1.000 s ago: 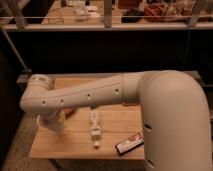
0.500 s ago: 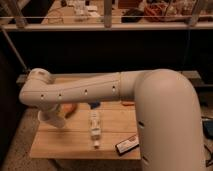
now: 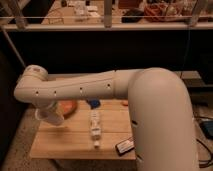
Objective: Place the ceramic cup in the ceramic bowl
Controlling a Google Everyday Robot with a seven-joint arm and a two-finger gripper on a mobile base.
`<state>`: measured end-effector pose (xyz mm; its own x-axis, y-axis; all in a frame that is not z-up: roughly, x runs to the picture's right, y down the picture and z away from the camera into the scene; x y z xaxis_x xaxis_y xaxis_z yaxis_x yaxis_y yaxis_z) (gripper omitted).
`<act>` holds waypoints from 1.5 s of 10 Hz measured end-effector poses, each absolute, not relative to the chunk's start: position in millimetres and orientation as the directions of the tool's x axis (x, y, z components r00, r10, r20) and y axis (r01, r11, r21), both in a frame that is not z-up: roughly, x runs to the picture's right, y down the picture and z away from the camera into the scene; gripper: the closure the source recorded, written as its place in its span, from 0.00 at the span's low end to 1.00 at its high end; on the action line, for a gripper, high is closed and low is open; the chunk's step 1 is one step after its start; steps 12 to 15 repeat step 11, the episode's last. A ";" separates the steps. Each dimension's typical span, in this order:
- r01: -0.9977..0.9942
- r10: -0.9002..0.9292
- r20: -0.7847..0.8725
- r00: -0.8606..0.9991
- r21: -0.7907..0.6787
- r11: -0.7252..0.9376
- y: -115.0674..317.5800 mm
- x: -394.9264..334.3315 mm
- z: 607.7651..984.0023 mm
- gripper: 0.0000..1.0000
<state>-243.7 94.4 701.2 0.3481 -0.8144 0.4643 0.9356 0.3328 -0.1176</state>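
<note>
From where I stand, the robot's big white arm (image 3: 100, 87) reaches across the wooden table (image 3: 75, 142) from right to left, bends at a rounded joint above the table's left edge, and drops down to the gripper (image 3: 50, 116), which hangs low over the left part of the table. What I take to be the ceramic cup (image 3: 54, 119) shows there as a small white rounded shape at the end of the gripper, tilted, but it blends with the white wrist and I cannot tell whether the fingers are clamped on it or apart. Just beside it, toward the middle of the table, sits the ceramic bowl (image 3: 69, 106), a shallow orange-brown dish half hidden under the arm; what I can see of its inside looks plain orange, and I cannot tell whether anything lies in it. Near the table's middle a white bottle-like object (image 3: 94, 127) lies on its side, pointing toward the front edge. A dark flat packet (image 3: 123, 146) rests near the front right corner, and a small blue thing (image 3: 93, 103) peeks out under the arm.
</note>
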 end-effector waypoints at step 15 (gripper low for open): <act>0.960 -0.843 0.462 0.274 -0.074 0.271 61.2 -241.3 719.1 1.00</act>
